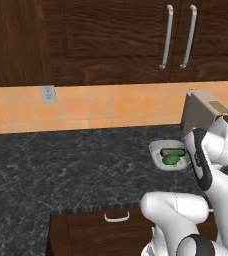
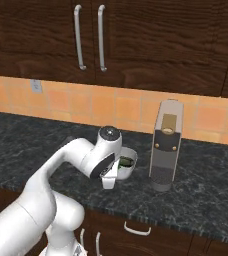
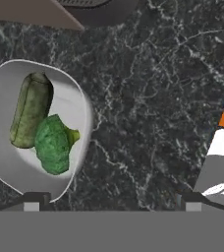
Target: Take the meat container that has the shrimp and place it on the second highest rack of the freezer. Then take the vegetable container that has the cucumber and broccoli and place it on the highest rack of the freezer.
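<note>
Poised above the dark granite counter (image 3: 153, 98) with gripper (image 3: 111, 201) spread wide, one fingertip (image 3: 33, 201) at the rim of the vegetable container (image 3: 77, 106) holding cucumber (image 3: 30, 115) and broccoli (image 3: 54, 144), beside the coffee machine (image 2: 165, 145), probably for a rim grasp.

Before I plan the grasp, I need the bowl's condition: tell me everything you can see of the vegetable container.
The vegetable container is a white bowl with a thin rim, smooth and matte. It stands upright on the dark speckled counter, left of the grey coffee machine. Inside lie the cucumber, dull green and faintly striped, and the bright green lumpy broccoli, touching each other. In the hand view the open claw hovers above, one fingertip over the rim.
</note>
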